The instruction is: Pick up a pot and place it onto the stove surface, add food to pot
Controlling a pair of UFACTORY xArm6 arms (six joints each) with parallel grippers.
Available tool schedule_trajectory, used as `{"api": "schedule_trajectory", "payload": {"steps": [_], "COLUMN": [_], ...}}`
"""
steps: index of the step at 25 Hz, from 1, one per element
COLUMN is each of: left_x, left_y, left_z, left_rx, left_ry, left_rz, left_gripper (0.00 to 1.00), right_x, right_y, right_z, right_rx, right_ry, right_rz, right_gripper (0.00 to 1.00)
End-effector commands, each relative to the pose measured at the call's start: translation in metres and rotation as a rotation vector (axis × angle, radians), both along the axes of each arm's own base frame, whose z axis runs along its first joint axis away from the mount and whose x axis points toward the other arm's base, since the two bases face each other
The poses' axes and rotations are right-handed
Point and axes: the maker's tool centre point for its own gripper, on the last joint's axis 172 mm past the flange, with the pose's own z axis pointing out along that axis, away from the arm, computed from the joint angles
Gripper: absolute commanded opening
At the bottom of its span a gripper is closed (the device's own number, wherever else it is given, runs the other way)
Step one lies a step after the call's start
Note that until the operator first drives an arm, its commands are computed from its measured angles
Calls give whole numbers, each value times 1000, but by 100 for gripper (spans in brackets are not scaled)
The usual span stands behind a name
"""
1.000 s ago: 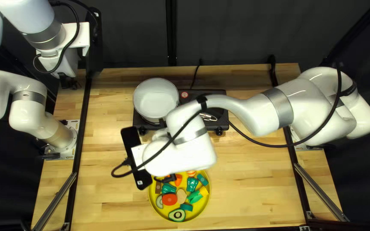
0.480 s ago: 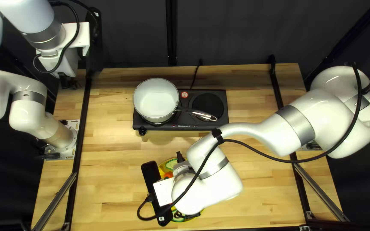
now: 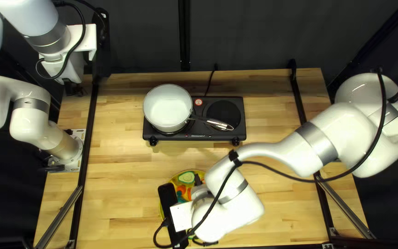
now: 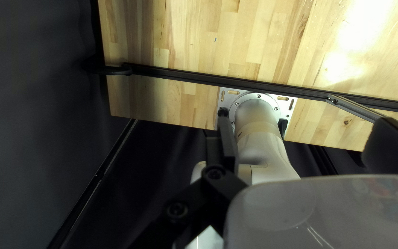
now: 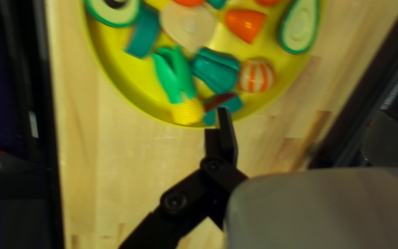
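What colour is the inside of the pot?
The pot is white inside, clearest in the top left view.

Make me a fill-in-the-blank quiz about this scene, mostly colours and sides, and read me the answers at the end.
The toy food lies on a plate whose colour is ____. The corn has leaves coloured ____. The inside of the pot on the stove is coloured ____. The arm over the plate is the robot's ____ arm.

Missing words: yellow; green; white; right.
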Motion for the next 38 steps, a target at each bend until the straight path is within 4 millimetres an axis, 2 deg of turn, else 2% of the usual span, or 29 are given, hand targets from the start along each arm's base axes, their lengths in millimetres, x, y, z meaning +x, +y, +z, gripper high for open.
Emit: {"api": "schedule_trajectory", "payload": {"steps": [1,8,17,21,26,30,38], "left_x": [0,0,0,0,0,0,0], "left_y": [0,0,0,0,0,0,0], "left_z": [0,0,0,0,0,0,0], "left_rx": [0,0,0,0,0,0,0], "left_ry": [0,0,0,0,0,0,0], "left_rz": [0,0,0,0,0,0,0], "left_gripper": [100,100,100,100,100,100,100], "right_x": [9,6,3,0,-4,0,8], "right_y": [16,8,5,-1,-1,-3,10], "right_z": [-26,-57,-56,-72,-74,-77,-91], "right_rx": [36,71,78,105,123,138,125], "right_ry": [-2,5,7,-45,-91,-105,-86], "right_rz": [-31,-98,-102,-140,-206,-242,-347], "right_gripper": [100,100,100,100,100,100,100]}}
